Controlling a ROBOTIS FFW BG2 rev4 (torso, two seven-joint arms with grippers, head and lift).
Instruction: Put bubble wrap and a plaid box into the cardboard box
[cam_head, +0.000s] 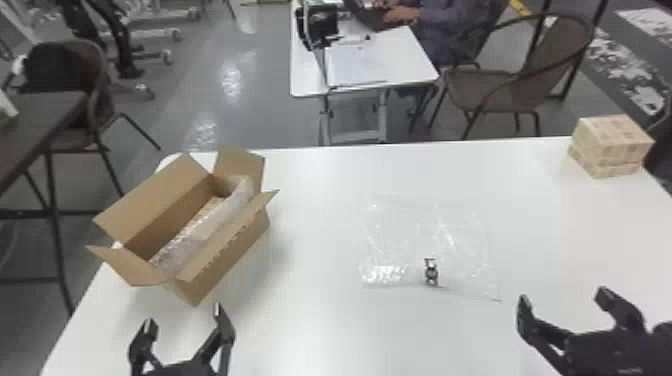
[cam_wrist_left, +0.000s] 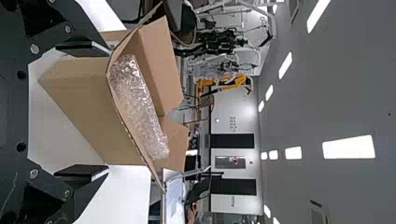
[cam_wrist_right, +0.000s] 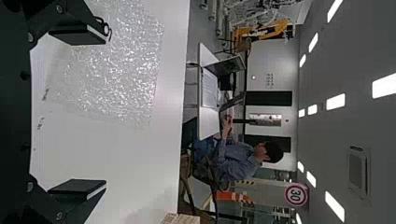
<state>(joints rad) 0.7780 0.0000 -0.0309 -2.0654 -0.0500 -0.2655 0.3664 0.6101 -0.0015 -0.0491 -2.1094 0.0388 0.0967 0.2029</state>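
Observation:
My left gripper (cam_head: 183, 320) stands open just in front of the open cardboard box (cam_head: 235, 255) at the table's left; the left wrist view has the gripper (cam_wrist_left: 95, 109) open too. Bubble wrap (cam_head: 200, 225) lies inside the box, also visible in the left wrist view as bubble wrap (cam_wrist_left: 137, 100). Another flat sheet of bubble wrap (cam_head: 415, 235) rests mid-table, a small dark object on its near part. At the front right my right gripper (cam_head: 565, 302) is open, and the right wrist view has the gripper (cam_wrist_right: 105, 112) empty. The plaid box (cam_head: 612, 145) sits at the far right corner.
The white table (cam_head: 320, 320) has its far edge beyond the boxes. The cardboard box's flaps (cam_head: 155, 192) stick outward on all sides. Behind are a smaller white table (cam_head: 410, 60), a chair (cam_head: 495, 90) and, at left, a dark table (cam_head: 45, 112).

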